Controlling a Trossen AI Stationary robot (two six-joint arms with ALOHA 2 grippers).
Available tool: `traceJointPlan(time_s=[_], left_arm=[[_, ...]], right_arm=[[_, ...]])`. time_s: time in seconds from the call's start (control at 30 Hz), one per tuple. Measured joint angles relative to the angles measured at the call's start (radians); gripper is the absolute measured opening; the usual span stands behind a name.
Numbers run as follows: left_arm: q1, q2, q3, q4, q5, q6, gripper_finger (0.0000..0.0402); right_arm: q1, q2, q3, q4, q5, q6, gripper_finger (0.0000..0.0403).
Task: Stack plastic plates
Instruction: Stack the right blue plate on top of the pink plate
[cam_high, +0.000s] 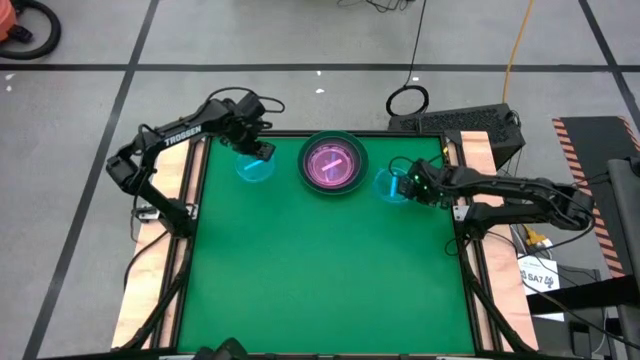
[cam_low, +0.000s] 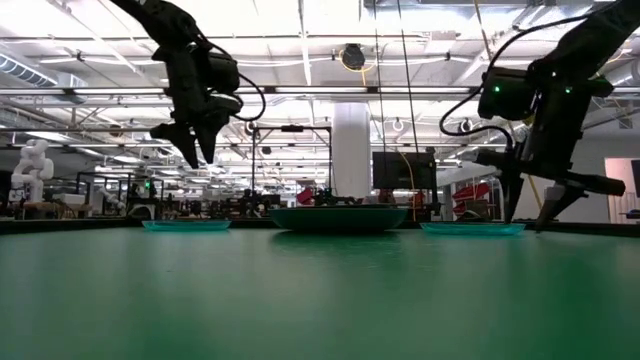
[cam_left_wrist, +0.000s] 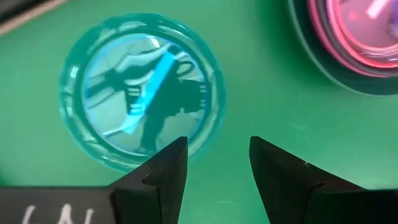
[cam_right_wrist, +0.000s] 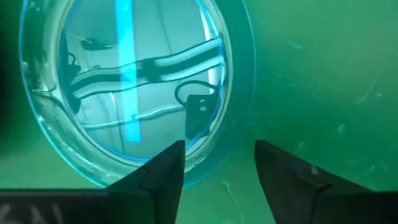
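Two translucent cyan plates lie flat on the green mat near the far edge, the left one (cam_high: 254, 167) (cam_left_wrist: 140, 90) and the right one (cam_high: 388, 186) (cam_right_wrist: 134, 87). Between them a dark green plate (cam_high: 334, 189) carries pink plates (cam_high: 332, 163) stacked inside it. My left gripper (cam_left_wrist: 217, 146) (cam_low: 196, 152) hangs open well above the left cyan plate's rim on the side toward the stack. My right gripper (cam_right_wrist: 217, 149) (cam_low: 530, 218) is open and low at the right cyan plate's right rim. One finger stands over the rim's inner side and the other outside it. My right gripper slants down from the table's right side at the right cyan plate's right rim (cam_right_wrist: 214, 134). Its fingers (cam_right_wrist: 168, 165) stand astride that rim. I cannot tell whether either finger touches the plate, which lies flat on the mat.
Wooden side rails (cam_high: 178, 200) run along the table's left and right edges. A dark keyboard-like object (cam_high: 470, 120) sits beyond the far right corner. The near half of the mat (cam_high: 320, 280) is free room.
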Motion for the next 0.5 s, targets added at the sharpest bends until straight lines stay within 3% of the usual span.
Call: traceJointPlan(time_s=[0.2, 0.5], left_arm=[[-0.013, 0.000, 0.000, 0.002, -0.081, -0.032, 0.0180], [0.024, 0.000, 0.000, -0.007, 0.009, -0.042, 0.0180]], right_arm=[[0.000, 0.000, -0.021, 0.058, 0.001, -0.022, 0.0129], [0.000, 0.000, -0.021, 0.107, -0.001, -0.126, 0.0014]])
